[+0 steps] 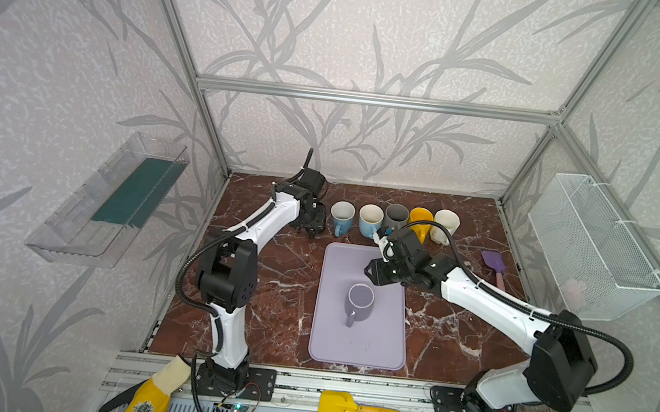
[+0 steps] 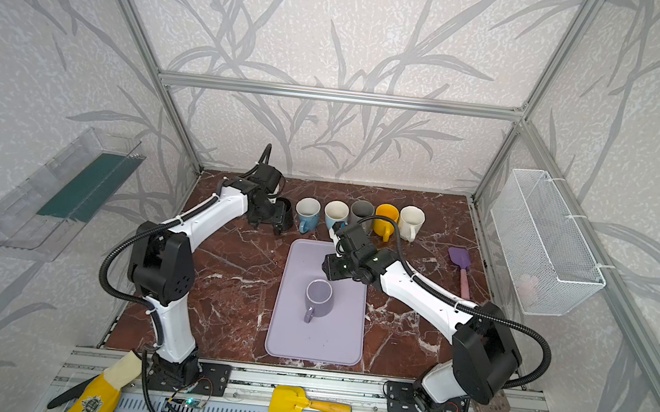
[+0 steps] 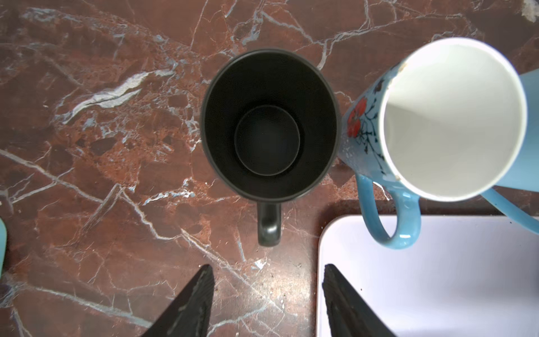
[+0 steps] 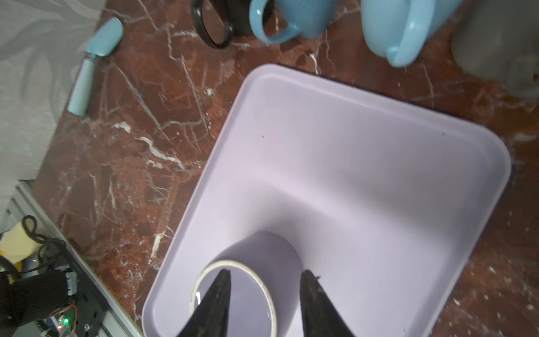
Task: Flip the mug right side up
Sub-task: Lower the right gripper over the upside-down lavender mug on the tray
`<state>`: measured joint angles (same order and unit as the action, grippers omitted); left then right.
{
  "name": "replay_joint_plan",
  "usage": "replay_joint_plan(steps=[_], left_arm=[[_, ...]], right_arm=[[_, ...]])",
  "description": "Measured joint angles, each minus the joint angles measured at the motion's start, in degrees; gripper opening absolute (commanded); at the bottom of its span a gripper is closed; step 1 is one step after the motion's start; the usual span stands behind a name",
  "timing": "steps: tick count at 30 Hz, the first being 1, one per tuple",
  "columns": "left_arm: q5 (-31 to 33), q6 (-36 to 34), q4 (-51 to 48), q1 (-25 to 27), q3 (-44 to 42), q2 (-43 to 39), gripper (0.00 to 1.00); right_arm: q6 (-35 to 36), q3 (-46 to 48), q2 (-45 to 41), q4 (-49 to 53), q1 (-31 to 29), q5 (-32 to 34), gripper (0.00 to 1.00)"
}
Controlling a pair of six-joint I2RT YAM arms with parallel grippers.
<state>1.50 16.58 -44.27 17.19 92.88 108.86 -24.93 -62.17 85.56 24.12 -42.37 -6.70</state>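
Observation:
A lavender mug stands near the middle of the lavender tray. Its flat, cream-ringed face points up, so it looks bottom up, and its handle points toward the front edge. In the right wrist view the mug sits right under my right gripper. That gripper is open: one finger is over the ringed face, the other outside the wall. In both top views the right gripper hangs just behind and above the mug, apart from it. My left gripper is open above the marble, near an upright black mug.
Behind the tray stands a row of upright mugs: blue, light blue, grey, yellow and cream. A purple spatula lies on the right and a light-blue spatula on the left. A wire basket hangs on the right wall.

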Motion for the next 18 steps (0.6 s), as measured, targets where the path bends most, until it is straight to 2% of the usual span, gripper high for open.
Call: replay_joint_plan(steps=[6, 12, 18], left_arm=[[0.1, 0.0, 0.0, 0.0, -0.1, -0.2, 0.62], [0.0, 0.0, -0.1, -0.1, -0.1, -0.3, 0.62], [-0.1, 0.0, -0.1, -0.1, -0.1, -0.8, 0.62]], right_arm=[[-2.6, 0.0, -2.7, 5.8, -4.1, 3.2, 0.43], [-5.5, 4.3, -7.0, 5.9, -6.8, -0.3, 0.44], [-7.9, 6.9, -7.4, 5.9, -9.1, -3.2, 0.44]])
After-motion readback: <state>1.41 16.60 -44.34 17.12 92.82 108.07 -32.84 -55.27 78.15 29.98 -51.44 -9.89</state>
